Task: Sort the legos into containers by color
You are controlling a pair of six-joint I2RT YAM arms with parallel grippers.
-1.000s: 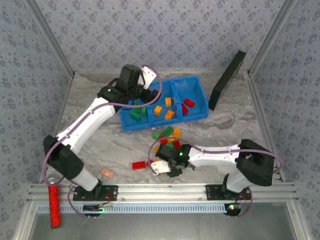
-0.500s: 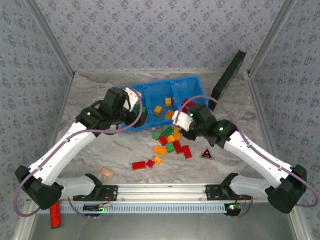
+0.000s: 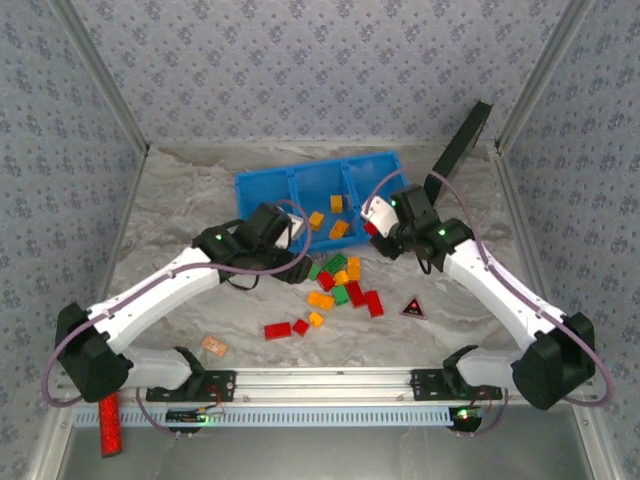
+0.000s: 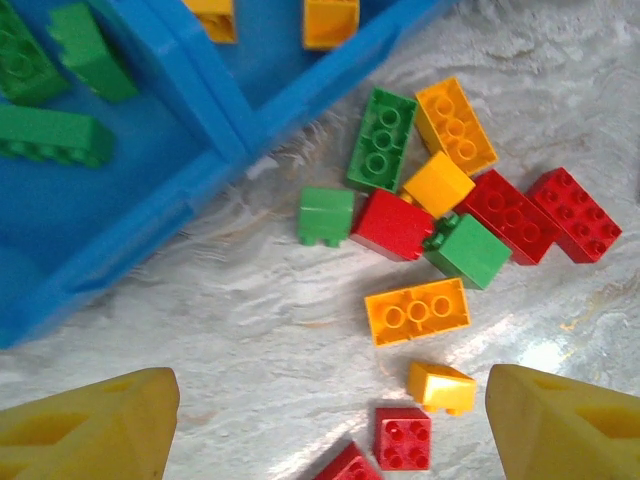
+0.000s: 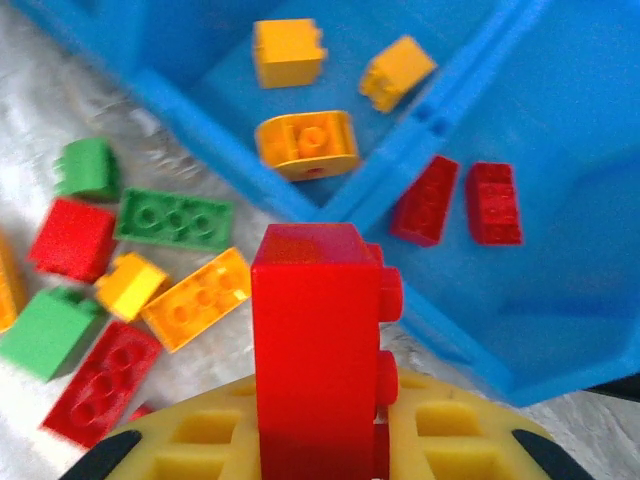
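Grips a red brick (image 5: 315, 330) in the right gripper (image 5: 322, 445), blue bin (image 5: 420, 130) just ahead. Holds the left gripper (image 4: 330, 425) spread apart, loose bricks (image 4: 417, 310) on the table (image 4: 250, 330) just ahead of it.

The right gripper (image 5: 320, 435) clamped an upright red brick (image 5: 315, 330) between its yellow fingers (image 5: 190, 445), the brick's studs facing right. Beyond it lay the blue bin (image 5: 450, 125). One compartment (image 5: 340, 20) held three orange-yellow bricks (image 5: 305, 140). The compartment to its right (image 5: 580, 200) held two red bricks (image 5: 425, 200) lying side by side. Left of the bin, on the marbled table (image 5: 25, 110), loose bricks (image 5: 195, 298) sat close together: green, red and orange-yellow, among them a long green brick (image 5: 172, 218) lying studs down.
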